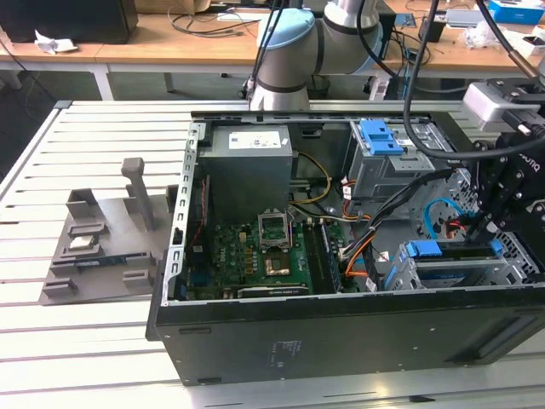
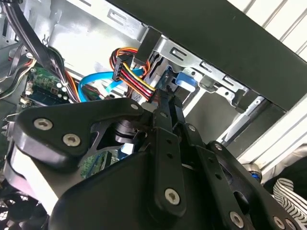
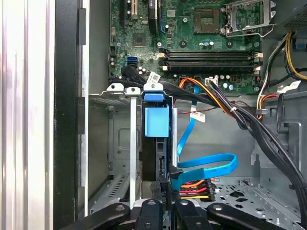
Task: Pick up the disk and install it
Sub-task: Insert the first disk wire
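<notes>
From my remote seat I see a white slatted surface (image 1: 77, 358) spanning the foreground of the exterior view. Beyond it runs a wooden desk (image 1: 162, 43) on white legs, strewn with cables (image 1: 204, 21), crumpled paper (image 1: 51, 41) and a black box (image 1: 72, 17). Dark floor (image 1: 38, 89) shows beneath the desk. The light is even and soft.
</notes>
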You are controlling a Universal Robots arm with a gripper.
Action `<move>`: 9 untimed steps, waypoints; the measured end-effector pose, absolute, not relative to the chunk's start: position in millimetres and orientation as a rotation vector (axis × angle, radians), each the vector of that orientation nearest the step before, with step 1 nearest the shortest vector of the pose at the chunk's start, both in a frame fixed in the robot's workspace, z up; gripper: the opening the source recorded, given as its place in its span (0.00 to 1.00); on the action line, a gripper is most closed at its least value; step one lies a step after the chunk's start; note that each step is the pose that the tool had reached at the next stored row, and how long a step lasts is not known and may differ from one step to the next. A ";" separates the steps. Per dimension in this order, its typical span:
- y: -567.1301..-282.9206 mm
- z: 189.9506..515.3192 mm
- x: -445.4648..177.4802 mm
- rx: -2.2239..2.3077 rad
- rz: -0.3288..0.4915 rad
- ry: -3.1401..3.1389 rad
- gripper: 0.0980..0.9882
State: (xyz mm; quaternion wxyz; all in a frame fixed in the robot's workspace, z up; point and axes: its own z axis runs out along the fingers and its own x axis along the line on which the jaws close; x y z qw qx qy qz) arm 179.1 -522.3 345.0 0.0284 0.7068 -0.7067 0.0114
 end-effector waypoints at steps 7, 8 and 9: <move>-522.0 341.9 178.1 2.181 0.037 -2.180 0.08; -522.0 341.7 178.1 2.181 0.037 -2.180 0.08; -522.0 341.3 178.1 2.181 0.037 -2.180 0.08</move>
